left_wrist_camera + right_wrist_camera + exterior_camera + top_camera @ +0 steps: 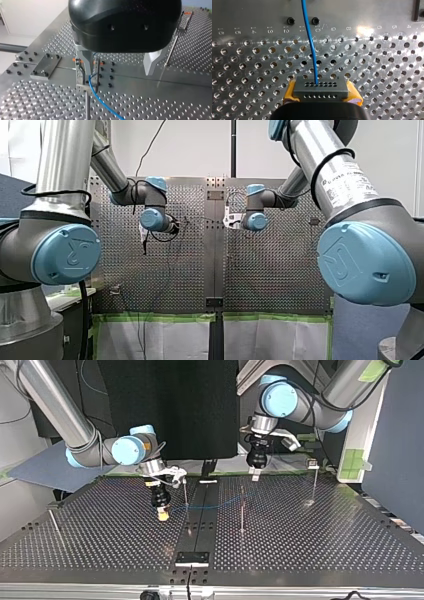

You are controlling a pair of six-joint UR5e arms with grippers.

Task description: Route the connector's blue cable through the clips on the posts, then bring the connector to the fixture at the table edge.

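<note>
Right wrist view shows you my right gripper (pixel 321 93) clamped on the grey connector (pixel 321 86), its blue cable (pixel 310 47) leading away over the perforated table (pixel 374 62). My left gripper (pixel 117 73) has its fingers wide apart, holding nothing, with the cable passing a clip (pixel 80 77) beside one finger.

Bright, even room light. Perforated surface (pixel 310 535) glints hard in top view, and hole rims flare in right wrist view. Face of connector (pixel 320 90) evenly lit. Body of left claw (pixel 118 72) dark, soft shadow beneath. Front view: pale wall (pixel 200 145) bright at back.
</note>
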